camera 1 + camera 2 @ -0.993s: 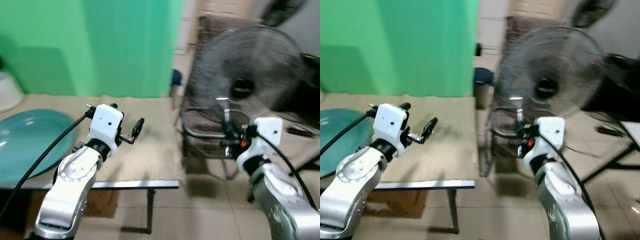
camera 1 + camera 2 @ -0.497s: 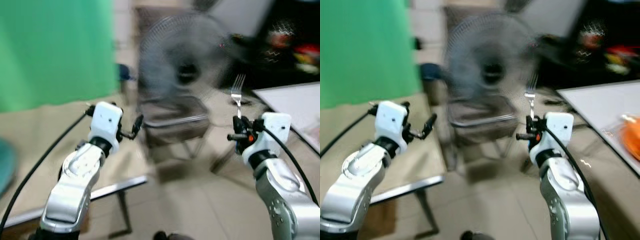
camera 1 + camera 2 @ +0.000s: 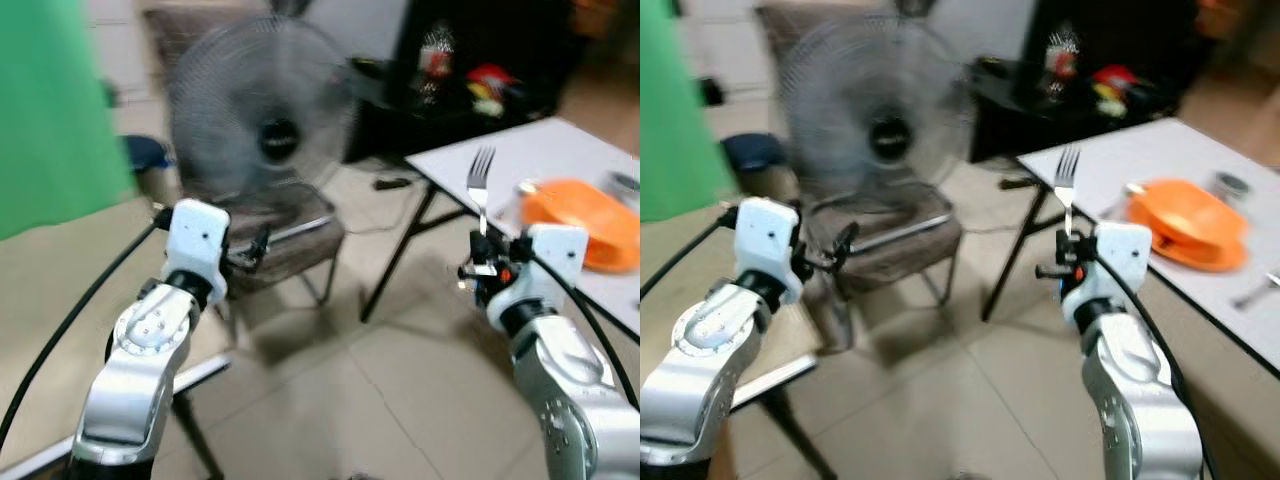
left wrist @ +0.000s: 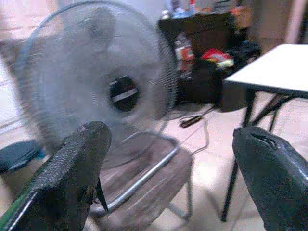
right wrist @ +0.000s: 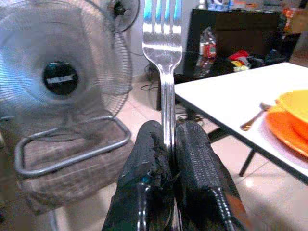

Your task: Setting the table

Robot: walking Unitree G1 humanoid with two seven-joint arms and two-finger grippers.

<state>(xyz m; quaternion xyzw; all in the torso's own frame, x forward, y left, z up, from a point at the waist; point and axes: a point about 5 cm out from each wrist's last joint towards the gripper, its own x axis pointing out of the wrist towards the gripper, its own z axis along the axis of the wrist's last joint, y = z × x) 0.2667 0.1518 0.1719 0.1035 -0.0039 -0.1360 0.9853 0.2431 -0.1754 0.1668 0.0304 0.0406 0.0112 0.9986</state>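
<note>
Here, carrying a fork (image 5: 162, 57) upright toward the white desk (image 3: 1140, 160), right gripper (image 5: 168, 159) jaws clenched low on its handle; left gripper (image 4: 168, 178) jaws hanging released. Probably light, stiff, slippery: gripping mid-handle looking wiser.

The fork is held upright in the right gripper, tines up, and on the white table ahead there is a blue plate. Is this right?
Almost. The fork is upright, tines up, in the right gripper, but the plate on the white table is orange, not blue. The right eye view shows it.
</note>
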